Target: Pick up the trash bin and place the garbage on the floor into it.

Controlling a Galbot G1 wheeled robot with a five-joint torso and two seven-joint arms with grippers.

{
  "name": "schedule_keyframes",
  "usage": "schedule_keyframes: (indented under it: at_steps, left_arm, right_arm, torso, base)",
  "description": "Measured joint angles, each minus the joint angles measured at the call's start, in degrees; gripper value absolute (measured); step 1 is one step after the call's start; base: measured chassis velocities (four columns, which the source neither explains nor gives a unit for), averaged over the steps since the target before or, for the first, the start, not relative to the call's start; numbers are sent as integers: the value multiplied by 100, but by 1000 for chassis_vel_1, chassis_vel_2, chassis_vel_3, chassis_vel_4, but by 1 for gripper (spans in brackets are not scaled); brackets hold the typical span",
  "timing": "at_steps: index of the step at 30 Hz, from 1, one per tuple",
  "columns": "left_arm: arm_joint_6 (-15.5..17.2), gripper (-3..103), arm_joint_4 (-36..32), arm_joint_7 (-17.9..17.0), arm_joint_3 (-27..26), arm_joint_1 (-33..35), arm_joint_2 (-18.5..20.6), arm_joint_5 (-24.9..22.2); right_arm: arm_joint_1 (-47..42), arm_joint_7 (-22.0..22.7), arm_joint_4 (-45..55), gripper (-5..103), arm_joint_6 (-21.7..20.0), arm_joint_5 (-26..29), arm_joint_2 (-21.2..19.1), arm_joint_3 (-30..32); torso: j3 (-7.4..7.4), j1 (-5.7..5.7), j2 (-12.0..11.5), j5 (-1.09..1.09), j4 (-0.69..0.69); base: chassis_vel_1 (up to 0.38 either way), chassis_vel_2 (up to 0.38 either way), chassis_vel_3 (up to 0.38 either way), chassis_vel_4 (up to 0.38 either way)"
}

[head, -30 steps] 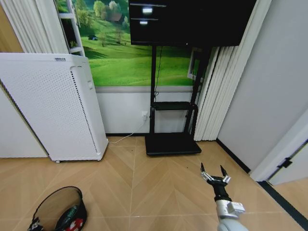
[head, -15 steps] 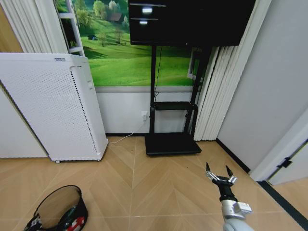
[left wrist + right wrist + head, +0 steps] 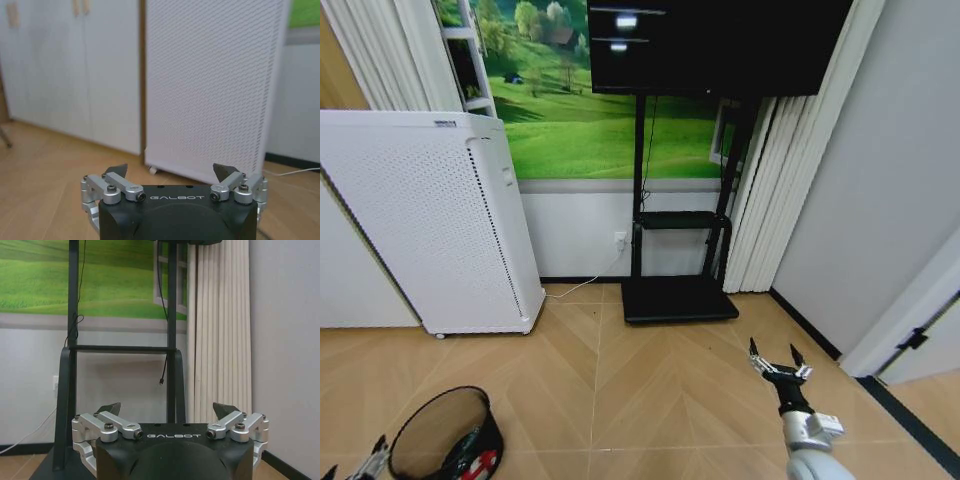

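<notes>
The black wire-mesh trash bin (image 3: 442,432) stands on the wooden floor at the lower left of the head view. A red-and-white piece of garbage (image 3: 482,464) shows through its mesh on the near right side. My left gripper (image 3: 358,462) is just left of the bin, apart from its rim. In the left wrist view, the left gripper (image 3: 170,170) is open and empty. My right gripper (image 3: 772,358) hovers open over the floor at the lower right, far from the bin. The right wrist view also shows the right gripper (image 3: 169,409) empty.
A tall white perforated appliance (image 3: 430,215) stands behind the bin by the wall, with a cable (image 3: 582,283) running to a socket. A black TV stand (image 3: 678,297) sits at centre back and white curtains (image 3: 772,190) hang to its right. White cupboards (image 3: 75,70) stand on the left.
My left gripper has come off the bin's rim and drawn back to the left. The right gripper drifted slightly right and down a second ago, then held still.
</notes>
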Motion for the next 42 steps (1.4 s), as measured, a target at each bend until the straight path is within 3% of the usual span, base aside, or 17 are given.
schedule_keyframes:
  at_steps: [2,5,9,12,14,15,17,20,23,32,42]
  left_arm:
    - [-93,98,-204,122,-58,88,22,108]
    - [-522,100,-944,807,-183,135,19,673]
    - [-590,100,-1419,1086,-31,-102,-34,935]
    - [-535,100,-1754,1358,357,-294,-43,1082]
    - [-506,100,-1803,1490,962,-513,-14,1303]
    - [-506,100,-1803,1490,962,-513,-14,1303]
    - [-492,100,-1804,1443,1531,-758,17,1620]
    - [-499,100,-1799,1379,1754,-873,9,1815]
    - [-664,100,-1766,1315,2226,-993,-328,2264]
    - [-794,100,-1744,1271,2331,-863,-700,2140]
    - [-834,100,-1737,1267,2299,-790,-776,1984]
  right_arm:
    - [-35,-23,33,100,-43,-52,4,19]
    - [-216,-207,201,100,-156,-217,52,75]
    - [-378,-296,418,100,-159,-320,107,55]
    - [-611,-372,753,100,-164,-364,194,-33]
    - [-898,-383,1163,100,-223,-404,337,-111]
    - [-898,-383,1163,100,-223,-404,337,-111]
    - [-1161,-314,1457,100,-272,-512,504,-140]
    - [-1267,-301,1554,100,-274,-582,580,-144]
    - [-1528,-261,1760,100,-201,-862,843,-152]
    - [-1578,-253,1874,100,-249,-979,907,-296]
    - [-1521,-213,1904,100,-273,-964,877,-321]
  torso:
    - [0,0,0,1,1]
    - [0,0,0,1,-1]
    - [0,0,0,-2,1]
    - [0,0,0,2,0]
    - [0,0,0,-3,2]
    - [0,0,0,-3,2]
    - [1,1,0,-3,-1]
    - [0,1,0,-3,-1]
    - [1,1,0,-1,2]
    - [1,1,0,-1,1]
    - [1,1,0,-1,1]
  base:
    - [0,0,0,0]
    - [0,0,0,0]
    - [0,0,0,0]
    - [0,0,0,0]
    - [0,0,0,0]
    - [0,0,0,0]
    - [0,0,0,0]
    - [0,0,0,0]
    - [0,0,0,0]
    - [0,0,0,0]
    - [0,0,0,0]
